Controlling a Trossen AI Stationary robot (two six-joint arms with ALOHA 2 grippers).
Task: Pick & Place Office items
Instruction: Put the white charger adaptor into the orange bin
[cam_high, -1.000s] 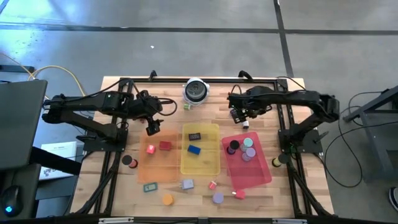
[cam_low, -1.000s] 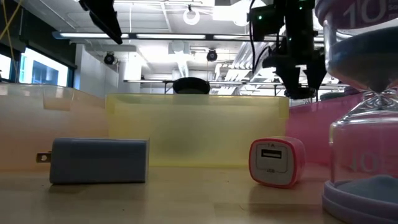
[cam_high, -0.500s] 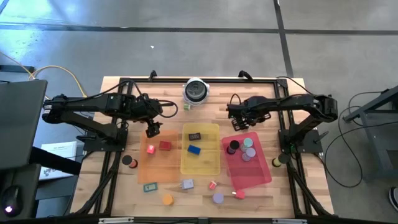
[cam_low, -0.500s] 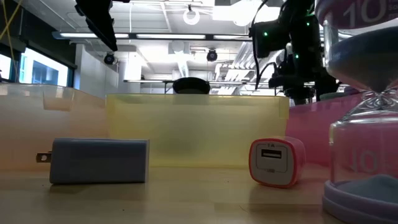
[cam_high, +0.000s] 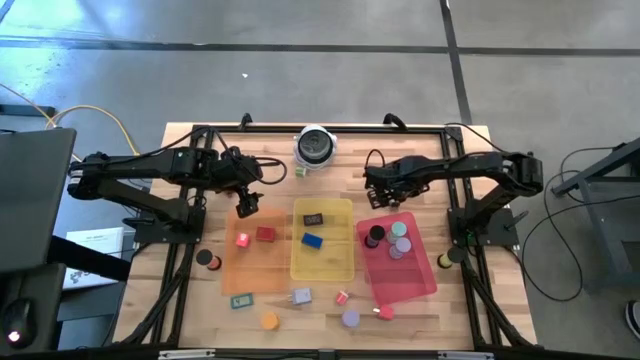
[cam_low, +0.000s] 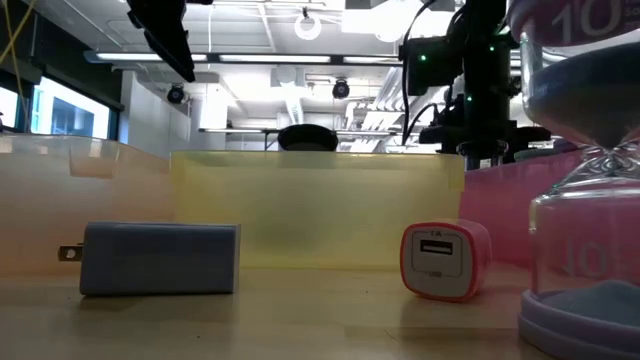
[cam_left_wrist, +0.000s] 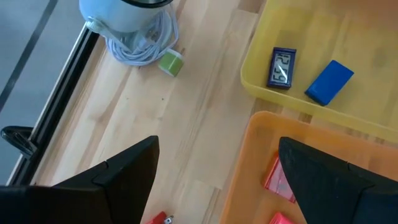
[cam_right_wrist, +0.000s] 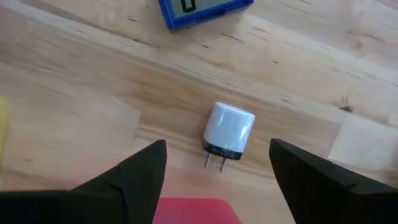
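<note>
My right gripper (cam_high: 385, 197) hangs open, pointing down, just beyond the far edge of the red tray (cam_high: 420, 285). In its wrist view a white plug charger (cam_right_wrist: 229, 132) with a black pronged end lies flat on the wood between the fingers, touching neither. A blue-framed item (cam_right_wrist: 199, 9) lies beyond it. My left gripper (cam_high: 246, 206) waits open, high over the far left corner of the orange tray (cam_high: 250, 275). Sand timers are in the red tray, a blue block (cam_high: 312, 240) and a black piece (cam_high: 313, 218) in the yellow tray (cam_high: 322, 265), and red pieces (cam_high: 265, 234) in the orange tray.
Loose items lie on the wood at the near edge: a grey charger (cam_low: 160, 258), a pink charger (cam_low: 445, 260), a purple sand timer (cam_low: 585, 170), an orange disc (cam_high: 269, 320) and a teal block (cam_high: 240, 300). A silver-and-black round object (cam_high: 314, 146) and a green bit (cam_left_wrist: 171, 62) sit at the far edge.
My right gripper has sunk toward the table beside the red tray's far edge, its arm folding lower, and now shows behind the red tray's wall in the low view. Its fingers stay open.
</note>
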